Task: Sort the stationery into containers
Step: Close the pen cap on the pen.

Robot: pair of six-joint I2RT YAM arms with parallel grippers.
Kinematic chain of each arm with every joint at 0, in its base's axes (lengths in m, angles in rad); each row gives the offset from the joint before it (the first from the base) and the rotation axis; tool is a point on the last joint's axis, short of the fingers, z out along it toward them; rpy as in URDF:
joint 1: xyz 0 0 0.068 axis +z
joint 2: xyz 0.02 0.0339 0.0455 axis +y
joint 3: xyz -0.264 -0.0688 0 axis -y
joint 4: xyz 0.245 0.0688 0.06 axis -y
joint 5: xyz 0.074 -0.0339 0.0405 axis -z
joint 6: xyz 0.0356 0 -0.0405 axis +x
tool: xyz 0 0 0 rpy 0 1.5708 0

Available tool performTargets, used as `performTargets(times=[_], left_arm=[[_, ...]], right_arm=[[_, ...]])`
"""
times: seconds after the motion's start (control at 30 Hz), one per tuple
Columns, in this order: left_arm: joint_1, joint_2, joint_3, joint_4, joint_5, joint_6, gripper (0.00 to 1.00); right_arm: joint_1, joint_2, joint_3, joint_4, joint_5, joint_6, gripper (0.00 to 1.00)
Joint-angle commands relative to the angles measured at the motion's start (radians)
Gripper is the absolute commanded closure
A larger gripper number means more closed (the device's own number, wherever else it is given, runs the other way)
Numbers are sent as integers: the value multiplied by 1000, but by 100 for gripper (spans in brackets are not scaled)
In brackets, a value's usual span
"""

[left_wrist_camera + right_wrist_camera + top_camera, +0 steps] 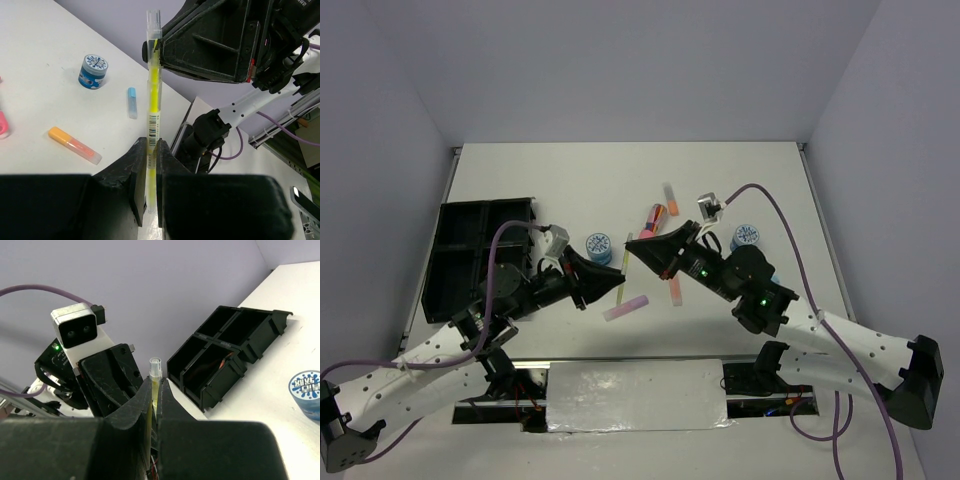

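Observation:
A thin yellow pen [625, 265] hangs in the air between both grippers. My left gripper [612, 285] is shut on its lower end [151, 145]. My right gripper [636, 250] is shut on its capped end [155, 371]. The black organiser tray [480, 250] lies at the far left, and one compartment holds a thin orange pen [226, 359]. Two blue-white rolls [599, 245] [747, 236], a pink-orange highlighter [653, 215], a lilac stick [626, 308] and an orange stick [674, 290] lie on the table. The left wrist view shows a light-blue stick [132, 102].
The white table [620, 180] ends in grey walls on three sides. A pale pink stick [670, 193] lies in front of the highlighter. The two arms and their purple cables [775, 205] cross the near half. A white plate [635, 395] lies between the arm bases.

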Motion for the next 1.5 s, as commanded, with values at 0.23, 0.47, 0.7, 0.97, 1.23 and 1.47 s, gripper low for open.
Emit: performTargets(times=[0.23, 0.47, 0.7, 0.97, 1.23, 1.47], left_arm=[[3, 6, 111, 95, -14, 182, 100], [5, -22, 97, 75, -47, 187, 100], [3, -13, 104, 53, -64, 184, 100], [3, -44, 45, 173, -78, 155, 100], [3, -45, 21, 251, -95, 130, 100], [5, -14, 51, 239, -89, 122, 100]], right_arm=[[13, 78, 67, -302, -157, -59, 100], [13, 41, 64, -359, -131, -171, 100], [13, 8, 68, -399, -91, -225, 100], [13, 18, -36, -197, -126, -59, 100], [13, -14, -104, -72, -68, 21, 100], [28, 15, -107, -66, -60, -44, 100]])
